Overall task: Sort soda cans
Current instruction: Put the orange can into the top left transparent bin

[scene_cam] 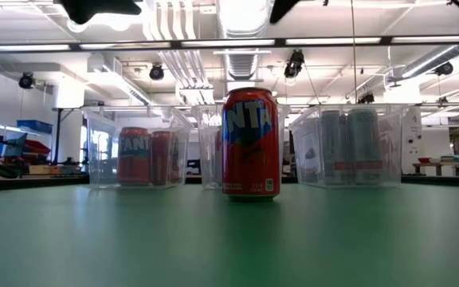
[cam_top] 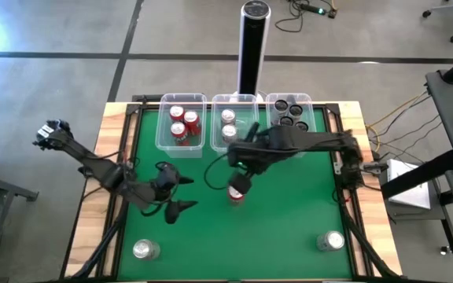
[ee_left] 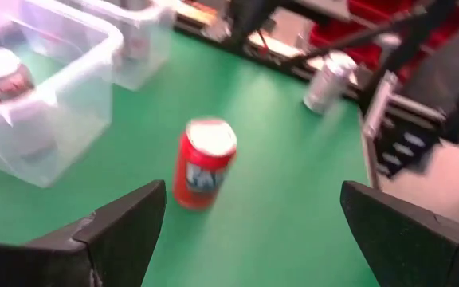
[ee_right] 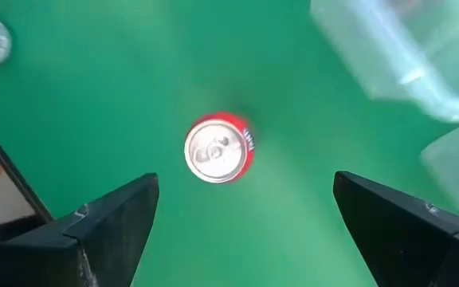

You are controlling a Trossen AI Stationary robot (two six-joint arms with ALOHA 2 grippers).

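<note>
Red can (ee_right: 218,149) stands directly below open right claw (ee_right: 241,223), untouched.

Upright red can (ee_right: 218,149) on green table (ee_right: 134,80), between spread claw (ee_right: 241,219) fingers.

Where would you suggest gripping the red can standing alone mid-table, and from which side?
Around its cylindrical side wall, from straight above: the red can stands upright with open mat all round, and the open right gripper already hovers over it.

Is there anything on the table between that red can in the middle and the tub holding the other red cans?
No. In the high view, only bare green mat lies between the red can and the tub.
</note>
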